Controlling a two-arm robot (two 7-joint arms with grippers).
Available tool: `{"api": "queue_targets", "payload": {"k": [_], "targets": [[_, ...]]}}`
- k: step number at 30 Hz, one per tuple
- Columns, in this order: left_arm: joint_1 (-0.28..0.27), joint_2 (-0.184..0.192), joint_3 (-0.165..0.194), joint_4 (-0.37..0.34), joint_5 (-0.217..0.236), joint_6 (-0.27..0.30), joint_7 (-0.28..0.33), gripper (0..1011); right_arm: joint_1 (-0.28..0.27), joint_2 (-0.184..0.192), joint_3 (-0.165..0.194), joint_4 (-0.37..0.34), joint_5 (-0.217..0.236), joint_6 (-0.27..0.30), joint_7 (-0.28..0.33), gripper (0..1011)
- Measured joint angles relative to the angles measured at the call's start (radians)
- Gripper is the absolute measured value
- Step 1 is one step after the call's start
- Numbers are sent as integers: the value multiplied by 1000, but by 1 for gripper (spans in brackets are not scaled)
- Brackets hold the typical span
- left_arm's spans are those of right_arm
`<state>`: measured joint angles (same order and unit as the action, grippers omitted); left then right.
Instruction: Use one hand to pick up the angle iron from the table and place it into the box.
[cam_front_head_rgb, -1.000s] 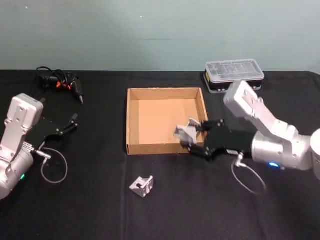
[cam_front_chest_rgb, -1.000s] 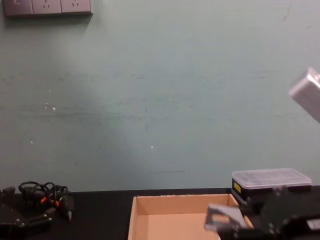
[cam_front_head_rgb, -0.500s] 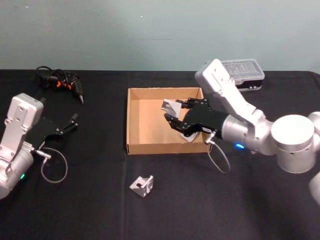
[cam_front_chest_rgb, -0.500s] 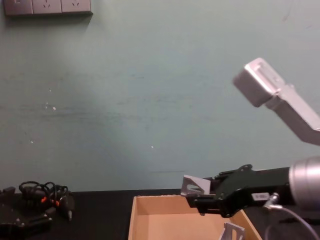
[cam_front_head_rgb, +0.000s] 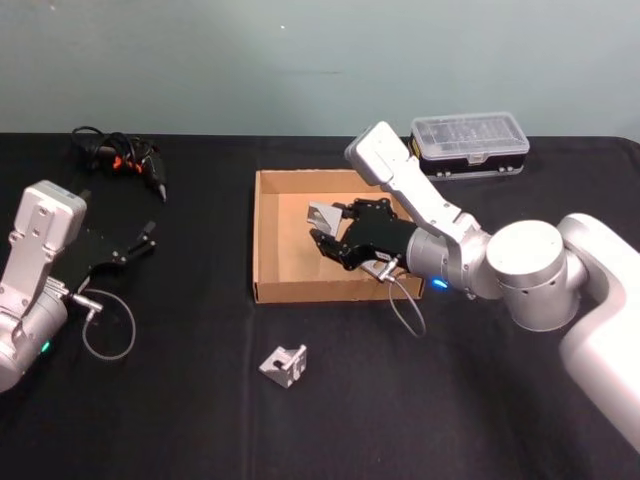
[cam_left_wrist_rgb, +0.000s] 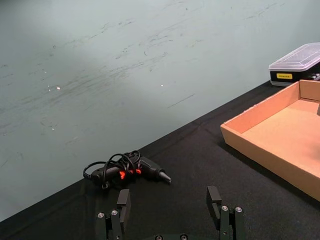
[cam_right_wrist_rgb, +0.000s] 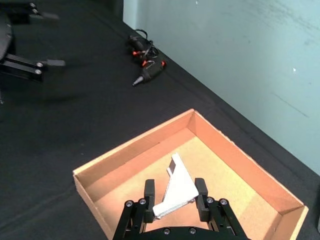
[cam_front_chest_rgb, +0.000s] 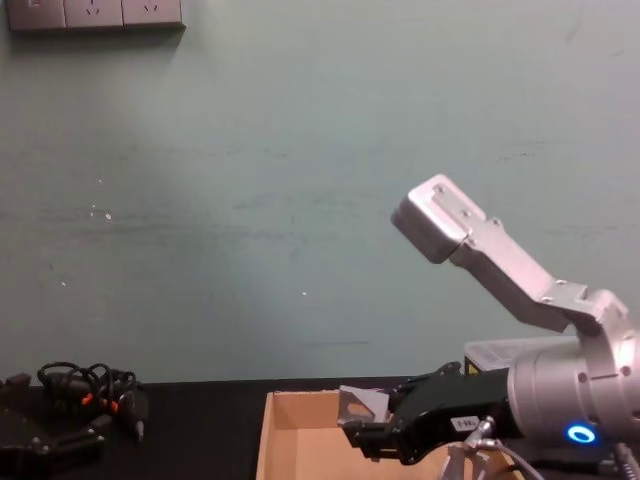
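Right wrist view: the angle iron (cam_right_wrist_rgb: 177, 192) — stiff, judged light but slick — is clamped by its flange in the right gripper (cam_right_wrist_rgb: 175, 186) above the box (cam_right_wrist_rgb: 132, 142), the left gripper (cam_left_wrist_rgb: 169, 199) parked open-fingered at the left edge of the table (cam_front_head_rgb: 200, 400).

Tan box (cam_front_head_rgb: 320, 292), matte black table (cam_front_head_rgb: 200, 400), pale grey angle iron (cam_right_wrist_rgb: 179, 192), perhaps orange-marked black tool (cam_left_wrist_rgb: 127, 171).

Right claw (cam_front_head_rgb: 328, 225) around an angle iron (cam_front_head_rgb: 322, 214) over the box (cam_front_head_rgb: 262, 240) — second angle iron (cam_front_head_rgb: 283, 366) on the table (cam_front_head_rgb: 450, 400) nearby
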<state>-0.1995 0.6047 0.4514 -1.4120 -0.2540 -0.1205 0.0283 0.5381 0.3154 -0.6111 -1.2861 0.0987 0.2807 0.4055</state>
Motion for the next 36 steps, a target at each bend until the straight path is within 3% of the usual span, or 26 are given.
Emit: {"api": "queue_targets", "payload": {"k": [22, 36], "targets": [[0, 0, 0, 0, 0, 0, 0, 1000, 72, -90, 14, 192, -67, -11, 17, 482], [0, 0, 0, 0, 0, 0, 0, 1000, 82, -107, 24, 232, -102, -15, 38, 481]]}}
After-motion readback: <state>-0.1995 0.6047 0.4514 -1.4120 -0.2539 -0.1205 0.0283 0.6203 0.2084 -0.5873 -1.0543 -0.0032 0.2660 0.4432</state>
